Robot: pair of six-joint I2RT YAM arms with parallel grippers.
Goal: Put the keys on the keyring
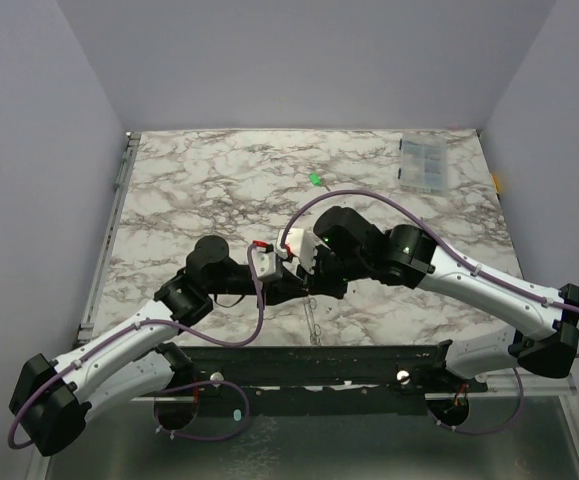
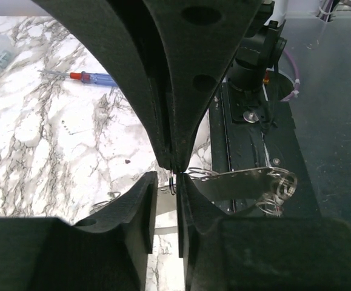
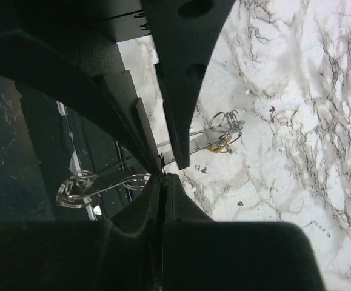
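Note:
A thin grey wire ring, the keyring (image 2: 173, 180), shows edge-on where both grippers meet at the table's near middle. My right gripper (image 3: 163, 177) is shut on it and enters the left wrist view from above (image 2: 181, 91). My left gripper (image 2: 166, 182) is open, its jaws either side of the ring; in the top view (image 1: 291, 288) it faces the right gripper (image 1: 309, 272). A flat metal strip (image 2: 242, 182) carrying several small wire rings hangs with the ring. The pale yellow key (image 3: 214, 147) sits at the strip's far rings. A small screwdriver (image 1: 314, 180) lies alone on the marble further back.
The blue screwdriver with a red tip (image 2: 93, 77) lies on the marble behind the grippers. A clear plastic box (image 1: 424, 163) stands at the back right. The dark base rail (image 2: 254, 139) runs along the table's near edge, just beside the grippers.

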